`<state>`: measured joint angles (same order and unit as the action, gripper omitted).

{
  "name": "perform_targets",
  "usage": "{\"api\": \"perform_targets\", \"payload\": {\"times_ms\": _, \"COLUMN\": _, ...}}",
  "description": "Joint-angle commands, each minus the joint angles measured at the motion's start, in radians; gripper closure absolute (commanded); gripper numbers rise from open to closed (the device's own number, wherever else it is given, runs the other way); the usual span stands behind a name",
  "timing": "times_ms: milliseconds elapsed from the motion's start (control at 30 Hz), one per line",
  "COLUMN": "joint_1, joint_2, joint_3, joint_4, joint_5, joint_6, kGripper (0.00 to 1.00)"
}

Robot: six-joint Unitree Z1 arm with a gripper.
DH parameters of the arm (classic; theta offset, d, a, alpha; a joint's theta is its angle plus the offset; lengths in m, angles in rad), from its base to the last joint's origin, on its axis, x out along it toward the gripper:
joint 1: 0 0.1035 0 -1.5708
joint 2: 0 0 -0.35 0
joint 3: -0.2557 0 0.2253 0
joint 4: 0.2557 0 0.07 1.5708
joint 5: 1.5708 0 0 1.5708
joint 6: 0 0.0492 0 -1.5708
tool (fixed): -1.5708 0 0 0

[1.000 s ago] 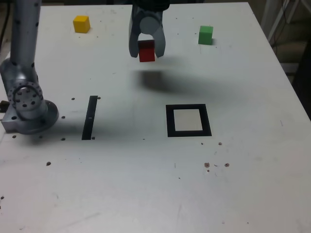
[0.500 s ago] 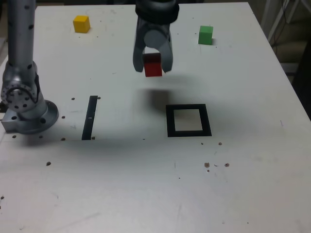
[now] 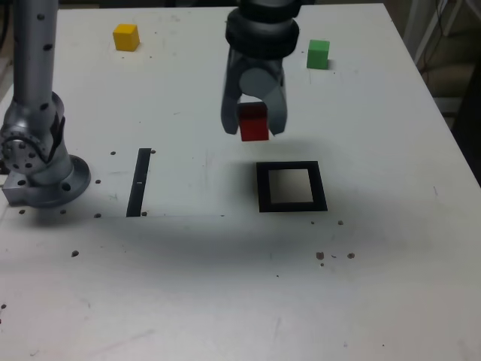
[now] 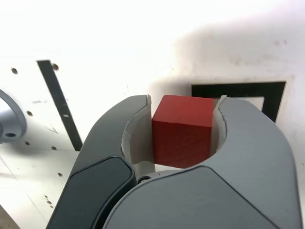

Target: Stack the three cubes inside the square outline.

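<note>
We see the pincer [image 3: 254,124] pointing down over the table [image 3: 376,286], its two grey jaws clamped on the red cube [image 3: 254,122], one jaw on each side face. In the wrist view the red cube [image 4: 182,131] sits square between the jaws, its top face level and its edges in line with the jaw faces; being a cube, it has no long axis that we can name. The cube hangs above the table, not touching it, and in the exterior view it is just above and to the left of the square outline [image 3: 291,187]. The outline lies flat, its sides running along the table edges, and its pale centre is bare. In the wrist view a part of the outline [image 4: 238,89] shows behind the cube. The green cube [image 3: 319,55] rests on the table far back, at the exterior view's right, and the yellow cube [image 3: 126,37] far back at the left, both well apart from the outline. A narrow black strip [image 3: 139,183] lies left of the outline, near the arm base [image 3: 41,169].
</note>
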<state>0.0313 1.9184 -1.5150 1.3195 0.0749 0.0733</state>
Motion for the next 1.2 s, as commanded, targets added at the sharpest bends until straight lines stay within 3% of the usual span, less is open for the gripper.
{"api": "perform_targets", "payload": {"times_ms": 0, "joint_1": -0.02, "joint_2": 0.02, "joint_3": -0.02, "joint_4": 0.008, "joint_5": -0.004, "joint_6": -0.017, "kGripper": 0.69}}
{"api": "perform_targets", "payload": {"times_ms": 500, "joint_1": -0.125, "joint_2": 0.117, "joint_3": -0.101, "joint_4": 0.013, "joint_5": -0.035, "joint_6": -0.1, "kGripper": 0.69}}
{"api": "perform_targets", "payload": {"times_ms": 733, "joint_1": -0.132, "joint_2": 0.172, "joint_3": -0.116, "joint_4": -0.001, "joint_5": -0.053, "joint_6": -0.107, "kGripper": 0.69}}
{"api": "perform_targets", "payload": {"times_ms": 1167, "joint_1": -0.109, "joint_2": 0.216, "joint_3": -0.086, "joint_4": -0.052, "joint_5": -0.054, "joint_6": -0.094, "kGripper": 0.69}}
